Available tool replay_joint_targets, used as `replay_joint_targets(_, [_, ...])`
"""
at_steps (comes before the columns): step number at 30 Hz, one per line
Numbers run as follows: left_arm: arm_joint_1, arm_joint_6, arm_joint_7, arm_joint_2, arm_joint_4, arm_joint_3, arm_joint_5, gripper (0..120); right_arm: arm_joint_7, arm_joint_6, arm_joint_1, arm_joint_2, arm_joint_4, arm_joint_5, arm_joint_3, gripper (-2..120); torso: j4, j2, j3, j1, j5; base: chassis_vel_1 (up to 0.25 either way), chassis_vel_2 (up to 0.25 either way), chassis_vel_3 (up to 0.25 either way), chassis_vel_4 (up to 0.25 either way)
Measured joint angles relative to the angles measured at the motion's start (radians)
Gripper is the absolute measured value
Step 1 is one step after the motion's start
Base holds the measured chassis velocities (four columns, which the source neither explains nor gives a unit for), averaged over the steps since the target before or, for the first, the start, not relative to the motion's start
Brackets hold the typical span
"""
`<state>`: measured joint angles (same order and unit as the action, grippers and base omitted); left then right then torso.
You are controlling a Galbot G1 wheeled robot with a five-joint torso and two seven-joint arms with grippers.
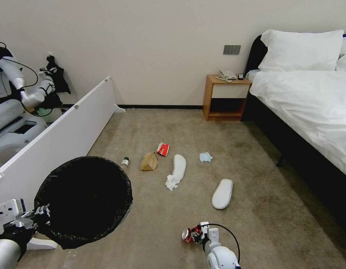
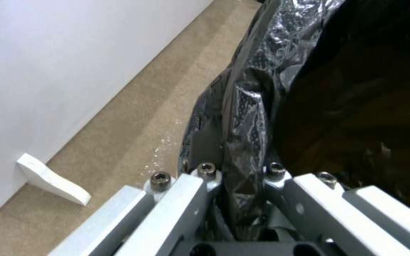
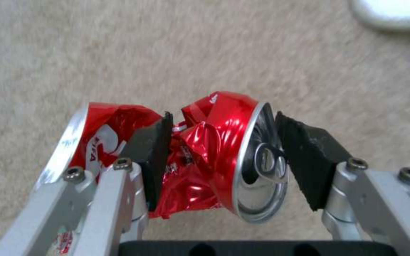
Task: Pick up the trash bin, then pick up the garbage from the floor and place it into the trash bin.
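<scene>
Carpet [image 1: 173, 224] covers the floor we look down on, with a bed [image 1: 311, 108] along our right, a wooden nightstand [image 1: 225, 98] at the far wall and a white partition board [image 1: 64, 138] running along our left. Next in size comes the trash bin [image 1: 83, 200], a round bin lined with a crinkly black bag, sitting low at our left beside the board. Our left gripper [image 1: 41, 216] is clamped on its near rim; in the left wrist view the bag-covered rim [image 2: 243, 142] runs between the two fingers [image 2: 181, 202], which are closed tight on it.

Garbage lies scattered on the carpet ahead of us. One white slipper [image 1: 222, 193] rests toward the bed, and a second slipper [image 1: 179, 166] lies farther off with a white tissue [image 1: 172, 182] touching its near end. Beside that we see a brown paper bag [image 1: 149, 161], a red snack packet [image 1: 163, 149] just behind it, a pale-blue mask [image 1: 205, 157] to the right, and a small clear bottle [image 1: 124, 161] near the bin's far rim.

Smallest and nearest is the crushed red can [image 1: 188, 234]. Our right gripper [image 1: 195, 235] pinches it close in front of us, well apart from the bin; the right wrist view shows the black pads [image 3: 153, 149] pressing the can [image 3: 214, 142] from both sides, above the carpet.
</scene>
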<state>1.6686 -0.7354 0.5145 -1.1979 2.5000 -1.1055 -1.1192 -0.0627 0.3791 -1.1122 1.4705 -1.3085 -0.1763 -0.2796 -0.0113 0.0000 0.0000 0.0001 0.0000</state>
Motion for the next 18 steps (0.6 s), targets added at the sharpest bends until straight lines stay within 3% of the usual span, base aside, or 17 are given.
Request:
replay_joint_targets(11, [0.007, 0.0, -0.001, 0.016, -0.006, 0.016, 0.001, 3, -0.012, 0.011, -0.082, -0.113, -0.262, -0.093, -0.029, 53, -0.0001, 0.0, 0.0, 0.0, 0.0002, 0.0, 0.0, 0.0, 0.0])
replay_joint_targets(13, [0.007, 0.0, 0.0, 0.026, -0.016, 0.032, 0.001, 3, -0.013, 0.016, -0.102, -0.143, -0.382, -0.143, -0.057, 53, 0.0, 0.0, 0.0, 0.0, 0.0004, 0.0, 0.0, 0.0, 0.0])
replay_joint_targets(18, [0.015, 0.0, 0.0, 0.041, -0.025, 0.066, 0.006, 3, -0.016, 0.02, -0.123, -0.189, -0.523, -0.222, -0.091, 53, 0.0, 0.0, 0.0, 0.0, 0.0003, 0.0, 0.0, 0.0, 0.0])
